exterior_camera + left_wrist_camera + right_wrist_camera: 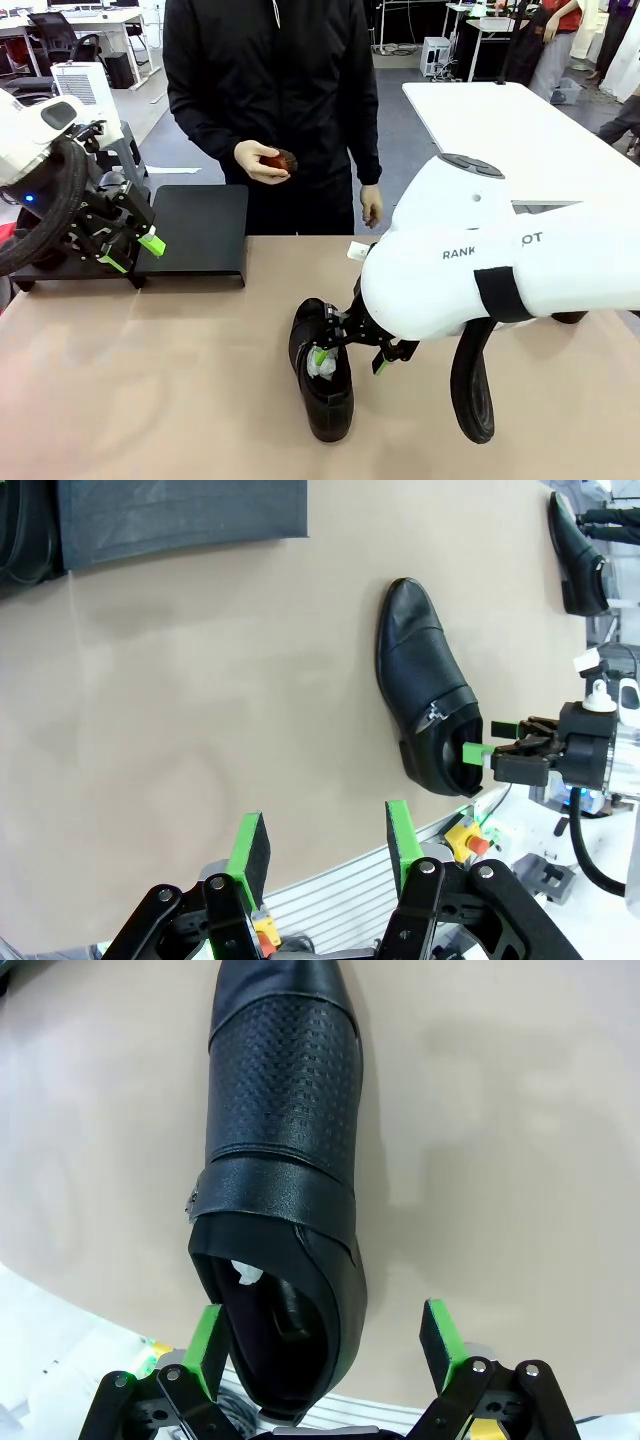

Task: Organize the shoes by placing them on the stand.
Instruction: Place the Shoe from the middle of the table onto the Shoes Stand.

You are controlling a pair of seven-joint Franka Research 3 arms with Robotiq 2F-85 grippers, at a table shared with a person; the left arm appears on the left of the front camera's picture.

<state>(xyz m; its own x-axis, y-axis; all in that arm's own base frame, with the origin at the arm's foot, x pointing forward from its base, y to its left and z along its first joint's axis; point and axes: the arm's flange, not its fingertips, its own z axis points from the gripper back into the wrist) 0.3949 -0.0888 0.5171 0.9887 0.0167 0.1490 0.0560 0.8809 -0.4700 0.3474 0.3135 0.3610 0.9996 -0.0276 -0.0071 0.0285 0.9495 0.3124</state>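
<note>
While the left jaws hang open and empty by the stand (197,228), the right jaws gape about the heel of a shoe (285,1110) farther off, seemingly to grasp.

Grey floor (400,150), white table (500,130) at right, black office chair (55,35) far left

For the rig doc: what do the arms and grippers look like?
Both arms are white, rounded shells. The right arm carries lettering, a black strap and a black cable loop; the left arm has a black corrugated hose and a blue light. The left gripper and right gripper are black linkages with green pads.
</note>
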